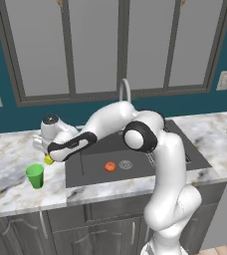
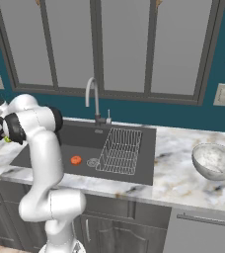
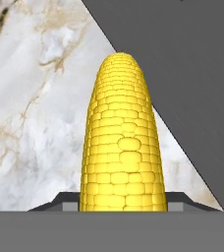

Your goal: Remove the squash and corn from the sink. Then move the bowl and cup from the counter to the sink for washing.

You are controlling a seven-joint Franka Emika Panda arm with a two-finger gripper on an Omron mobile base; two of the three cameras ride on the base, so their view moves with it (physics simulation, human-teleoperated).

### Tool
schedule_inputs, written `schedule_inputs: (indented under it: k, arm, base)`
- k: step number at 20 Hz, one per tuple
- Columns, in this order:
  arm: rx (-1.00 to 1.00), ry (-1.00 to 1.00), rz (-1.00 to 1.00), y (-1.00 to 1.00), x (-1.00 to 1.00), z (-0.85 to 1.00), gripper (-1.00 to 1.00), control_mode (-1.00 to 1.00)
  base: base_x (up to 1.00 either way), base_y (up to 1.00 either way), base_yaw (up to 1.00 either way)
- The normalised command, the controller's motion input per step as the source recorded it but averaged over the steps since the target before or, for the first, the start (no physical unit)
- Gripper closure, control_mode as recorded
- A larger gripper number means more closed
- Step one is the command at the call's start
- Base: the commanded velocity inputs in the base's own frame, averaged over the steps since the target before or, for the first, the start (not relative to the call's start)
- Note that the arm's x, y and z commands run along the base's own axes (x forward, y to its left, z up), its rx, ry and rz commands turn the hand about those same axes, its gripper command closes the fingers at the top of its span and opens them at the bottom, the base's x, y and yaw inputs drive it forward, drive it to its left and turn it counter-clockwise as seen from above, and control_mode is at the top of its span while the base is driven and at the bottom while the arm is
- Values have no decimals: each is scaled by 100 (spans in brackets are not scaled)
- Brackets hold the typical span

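Holding the corn (image 3: 121, 138) pinched in the gripper (image 1: 48, 158) above the counter (image 1: 11, 169) left of the sink (image 1: 93, 169), beside the cup (image 1: 35, 175); squash (image 1: 110, 166) yet in the basin; bowl (image 2: 215, 161) and cup unmoved, pending transfer.
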Motion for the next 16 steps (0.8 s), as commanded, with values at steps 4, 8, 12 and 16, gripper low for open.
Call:
schedule_inputs:
  k: [4, 8, 12, 16]
  arm:
    - [0, 0, -8, 11, 11, -16, 100, -100]
    - [0, 1, -5, 15, 8, -14, 100, -100]
    - [0, 3, -1, 12, 11, -10, 100, -100]
    - [0, 4, 0, 9, 15, -8, 100, -100]
  base:
    - [0, 0, 0]
    - [0, 0, 0]
    - [0, 0, 0]
    - [0, 0, 0]
